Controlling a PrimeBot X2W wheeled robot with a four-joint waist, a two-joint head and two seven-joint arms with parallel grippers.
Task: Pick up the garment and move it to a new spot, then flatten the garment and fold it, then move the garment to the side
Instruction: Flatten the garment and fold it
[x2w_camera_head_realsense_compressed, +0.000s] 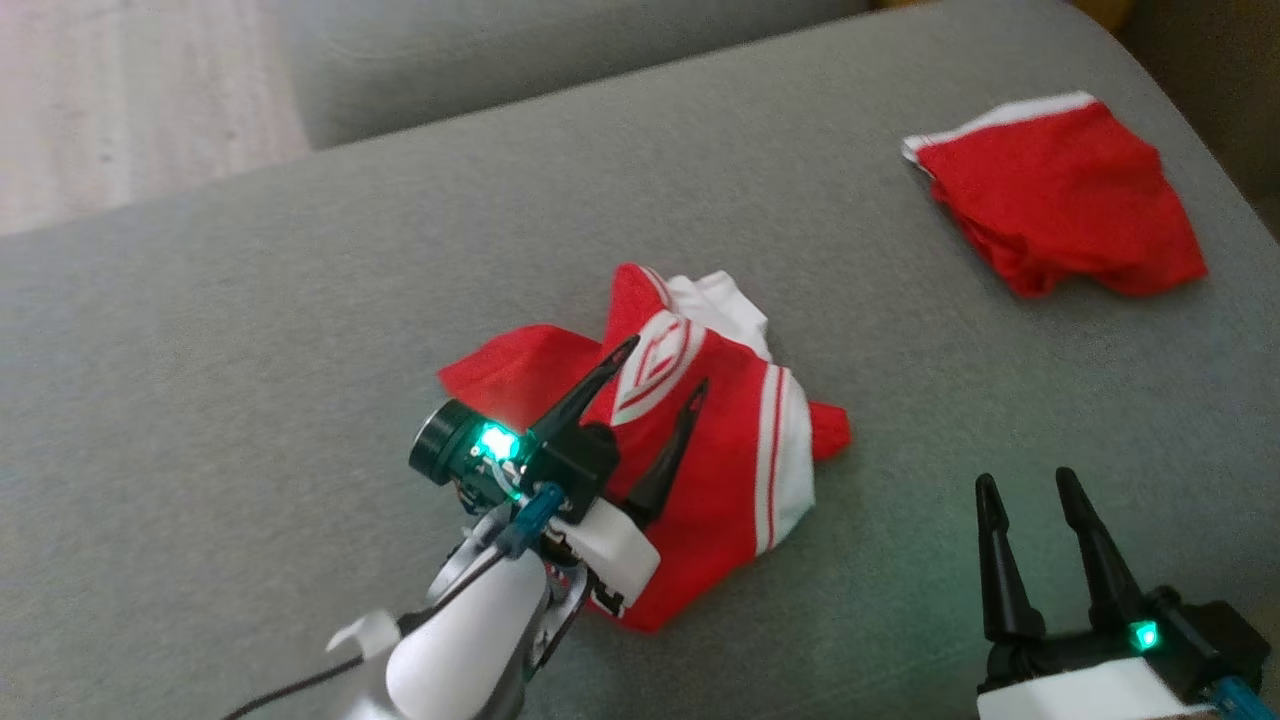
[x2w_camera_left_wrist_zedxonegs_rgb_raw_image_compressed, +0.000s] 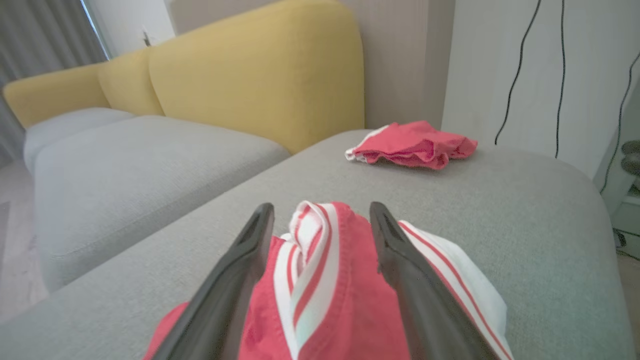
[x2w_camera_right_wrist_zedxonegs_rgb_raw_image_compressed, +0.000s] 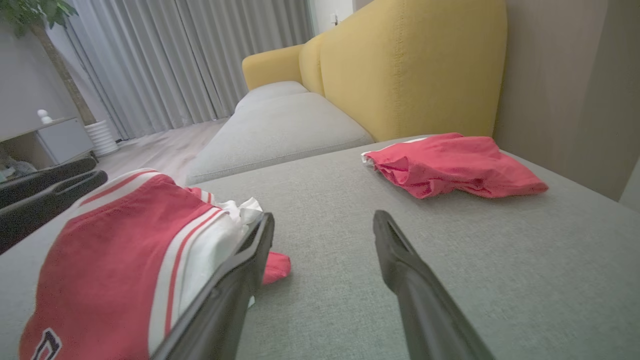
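Left gripper (x2w_camera_head_realsense_compressed: 666, 366) up front, jaws wide, straddling a ridge of the crumpled red-and-white jersey (x2w_camera_head_realsense_compressed: 735, 480) on the grey sofa cushion (x2w_camera_head_realsense_compressed: 300, 350). Right gripper (x2w_camera_head_realsense_compressed: 1028, 482) hangs open nearby. The risk, I'd say: closing there pinches only a thin fold, which slips free on the lift.

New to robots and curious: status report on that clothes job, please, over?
Left gripper open, astride crumpled red-and-white garment, not gripped. Right gripper open, empty, above grey cushion. Second red garment lies apart, nothing in the way.
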